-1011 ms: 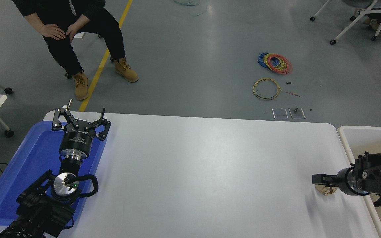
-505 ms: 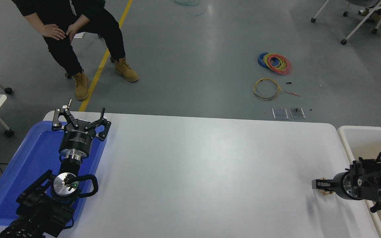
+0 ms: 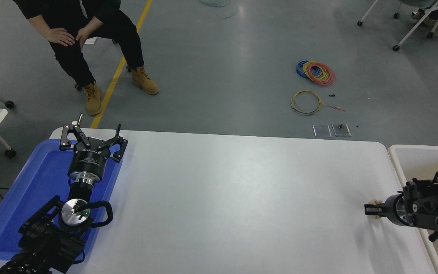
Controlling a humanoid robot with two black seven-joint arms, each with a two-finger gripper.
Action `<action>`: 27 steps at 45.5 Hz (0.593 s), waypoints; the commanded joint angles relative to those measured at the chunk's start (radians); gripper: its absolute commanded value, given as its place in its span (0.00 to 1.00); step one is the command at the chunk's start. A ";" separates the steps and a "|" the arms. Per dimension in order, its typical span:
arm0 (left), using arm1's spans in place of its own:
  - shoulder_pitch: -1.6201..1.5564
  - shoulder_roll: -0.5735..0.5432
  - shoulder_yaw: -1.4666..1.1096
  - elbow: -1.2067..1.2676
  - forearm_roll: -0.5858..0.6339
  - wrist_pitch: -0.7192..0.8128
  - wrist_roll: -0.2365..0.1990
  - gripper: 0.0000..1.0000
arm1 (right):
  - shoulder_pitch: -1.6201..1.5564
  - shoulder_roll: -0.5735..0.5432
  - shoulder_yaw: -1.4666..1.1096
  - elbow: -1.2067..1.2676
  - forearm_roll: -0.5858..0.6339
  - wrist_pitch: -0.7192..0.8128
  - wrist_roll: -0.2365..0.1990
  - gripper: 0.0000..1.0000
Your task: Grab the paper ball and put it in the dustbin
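My right gripper [image 3: 369, 209] reaches in from the right edge, level with the table's right end, and is shut on the paper ball [image 3: 374, 200]. Only small tan bits of the ball show above and below the black fingers. The ball hangs a little above the white table [image 3: 242, 198], with a faint shadow beneath it. The dustbin [image 3: 394, 153], white-rimmed and cream inside, stands just past the table's right end, and the right arm crosses over it. My left gripper [image 3: 91, 134] is parked open at the lower left.
A blue tray [image 3: 25, 190] lies under the left arm at the table's left end. A person sits beyond the far left corner, hands on knees. Wire coils [image 3: 316, 72] and two small plates lie on the floor behind the table.
My right gripper has come down slightly and closed on the paper ball. The left arm has not moved.
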 commanded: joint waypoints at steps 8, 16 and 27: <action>0.000 0.000 0.000 0.000 0.000 0.000 0.001 1.00 | 0.360 -0.130 -0.088 0.246 -0.015 0.163 0.012 0.00; 0.000 0.000 0.000 0.000 0.000 -0.001 0.001 1.00 | 0.584 -0.127 -0.185 0.346 -0.010 0.246 0.011 0.00; 0.000 -0.001 0.000 0.000 0.000 -0.001 0.001 1.00 | 0.782 -0.121 -0.230 0.374 -0.013 0.409 0.012 0.00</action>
